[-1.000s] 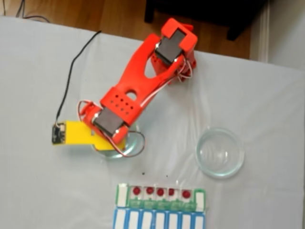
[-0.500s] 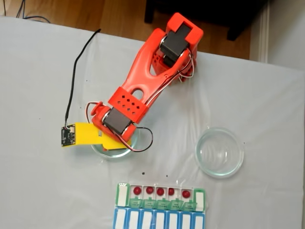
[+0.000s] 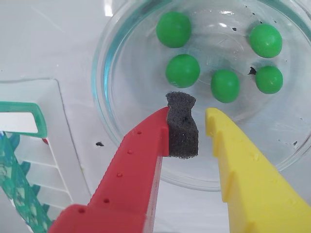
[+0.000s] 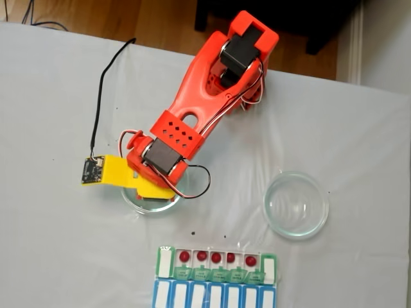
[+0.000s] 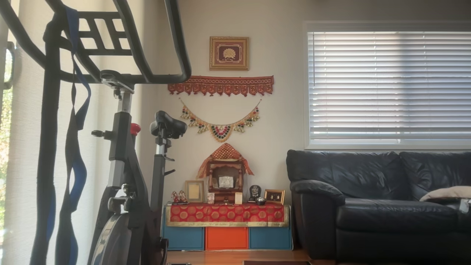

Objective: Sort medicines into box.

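A red-and-yellow claw hangs over a clear glass dish in the wrist view, its red finger tipped with a grey foam pad and its yellow finger set a narrow gap to the right; the jaws stand slightly apart and grip nothing. Five green medicines lie loose in the upper half of the dish, the nearest just above the gap, a lineup that suggests the claw is poised to drop onto that ball. The foam pad looks placed to give a soft, non-slip face against a small round ball that would likely roll off hard plastic.

In the fixed view the red arm reaches from the top centre of the frame down to the same dish at centre left on the white table. The box sits at the bottom centre with its lids open and five dark red medicines one to a compartment, so the red sort appears done and the green share not yet begun. A second glass dish at centre right holds no balls, probably the source of the reds. A blue-framed organiser lies just below the box. Black specks dot the table
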